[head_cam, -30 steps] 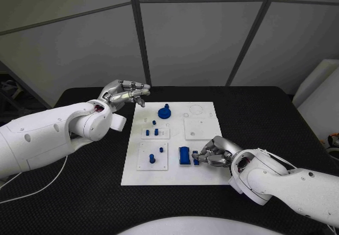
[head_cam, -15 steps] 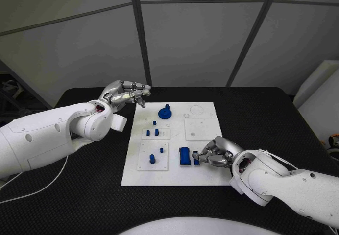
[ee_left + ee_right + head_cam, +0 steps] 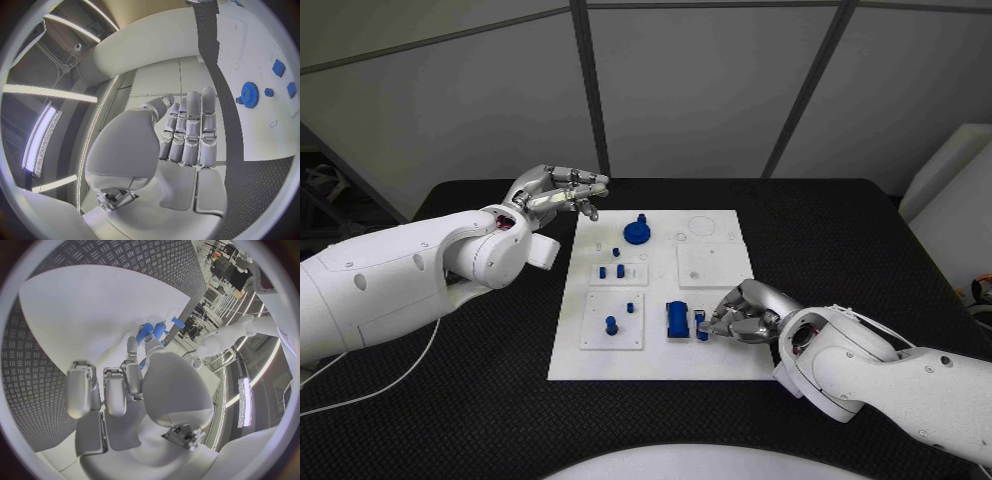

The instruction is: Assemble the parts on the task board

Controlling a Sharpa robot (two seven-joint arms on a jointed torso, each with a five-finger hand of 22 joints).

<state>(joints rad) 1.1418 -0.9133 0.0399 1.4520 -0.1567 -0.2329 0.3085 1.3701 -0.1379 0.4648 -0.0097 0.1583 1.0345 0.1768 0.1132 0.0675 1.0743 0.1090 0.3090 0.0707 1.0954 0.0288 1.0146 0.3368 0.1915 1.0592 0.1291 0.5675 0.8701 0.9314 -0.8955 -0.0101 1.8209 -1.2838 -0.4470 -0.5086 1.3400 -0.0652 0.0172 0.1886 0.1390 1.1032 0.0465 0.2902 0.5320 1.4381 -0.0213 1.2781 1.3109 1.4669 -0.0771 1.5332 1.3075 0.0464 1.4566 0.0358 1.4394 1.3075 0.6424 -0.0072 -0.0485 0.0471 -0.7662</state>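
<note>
The task board [image 3: 713,290] is white and carries blue parts: a blue gear [image 3: 636,231] and a darker blue block [image 3: 676,318]. The table [image 3: 848,240] is black with a fine woven texture. Both hands [image 3: 564,190] [image 3: 740,312] are silver on white arms

Two glossy white rounded arms, silver segmented fingers [image 3: 187,130], thin white cable under the left arm [image 3: 387,270]

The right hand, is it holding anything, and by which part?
The right hand pinches a small blue part at its upper end, beside the blue block. The left hand holds nothing.
</note>
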